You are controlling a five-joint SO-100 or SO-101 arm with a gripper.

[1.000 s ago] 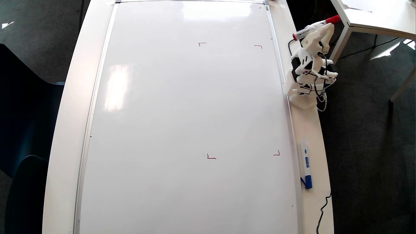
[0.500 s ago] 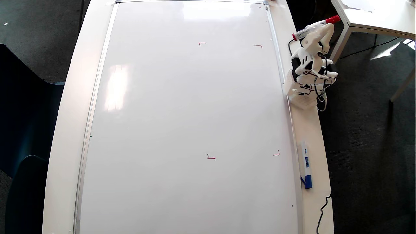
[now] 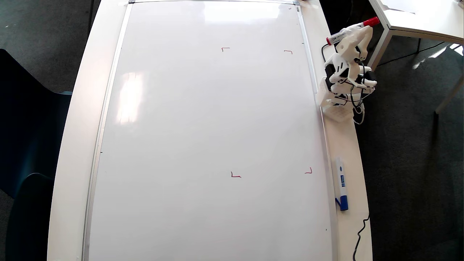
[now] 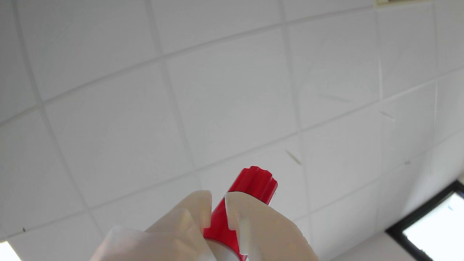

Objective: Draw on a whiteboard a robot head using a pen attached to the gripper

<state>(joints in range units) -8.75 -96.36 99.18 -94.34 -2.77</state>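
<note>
The whiteboard point(image 3: 210, 137) lies flat and fills the table; only small red corner marks show on it, and no robot head drawing is in view. My gripper point(image 3: 357, 30) is folded up off the board's right edge, above the arm's base, shut on the pen point(image 3: 337, 36). That pen is a slim white marker lying across the claw, its red end point(image 3: 371, 21) pointing right. In the wrist view the gripper point(image 4: 217, 208) faces the ceiling, and the pen's red end point(image 4: 253, 185) sticks up between the two white fingers point(image 4: 253, 224).
A white marker with a blue cap point(image 3: 341, 183) lies on the table strip right of the board. The arm's base point(image 3: 339, 103) is clamped at the right edge. A black cable point(image 3: 360, 233) trails at lower right. Another white table point(image 3: 417, 18) stands at top right.
</note>
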